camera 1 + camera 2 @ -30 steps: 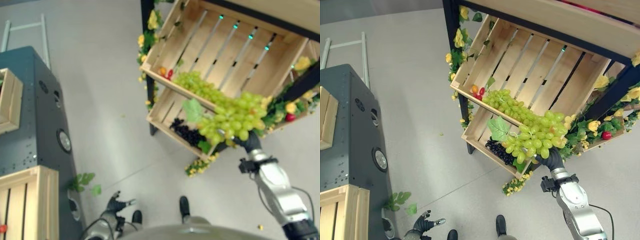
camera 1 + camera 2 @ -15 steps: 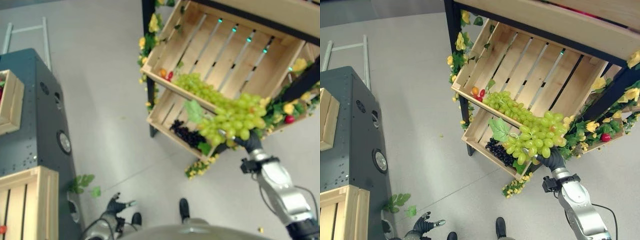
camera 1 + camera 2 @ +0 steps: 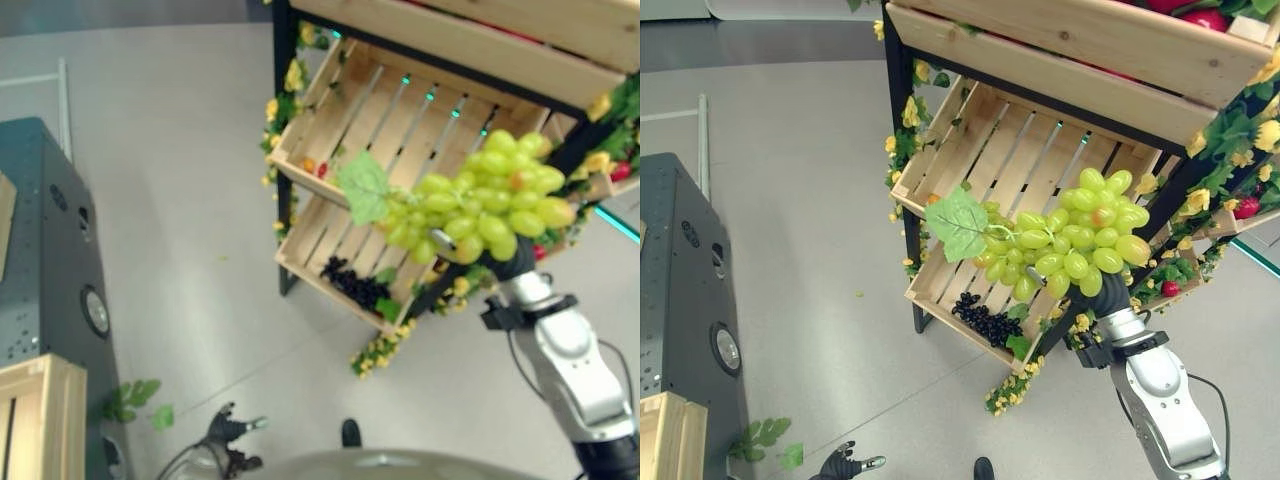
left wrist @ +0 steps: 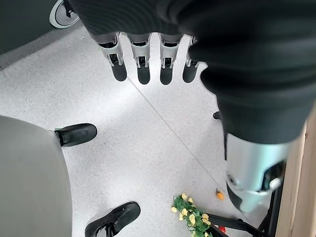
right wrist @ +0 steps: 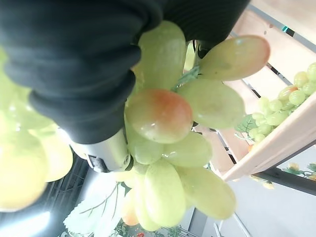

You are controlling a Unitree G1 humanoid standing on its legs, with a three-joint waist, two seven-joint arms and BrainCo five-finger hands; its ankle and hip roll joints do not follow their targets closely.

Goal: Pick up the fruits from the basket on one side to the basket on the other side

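**A:** How far along is the fruit move?

**B:** Partway, I'd judge. The right hand [image 3: 1108, 297] has its fingers closed around a bunch of green grapes [image 3: 1072, 246], held in the air in front of the slatted wooden crate [image 3: 1020, 165] on the shelf rack [image 3: 902, 120].

**A:** What remains?

**B:** Setting it into the slatted wooden crate on the rack. More green grapes [image 5: 296, 89] and black grapes [image 3: 985, 322] sit on the rack.

**A:** The left hand [image 3: 840, 465]?

**B:** Held above the floor at the robot's side, fingers straight, empty.

Grape bunch [image 3: 1070, 245] in right hand [image 3: 1108, 297], before crate rack [image 3: 1040, 160]; dark grapes [image 3: 983, 322] in lower crate.
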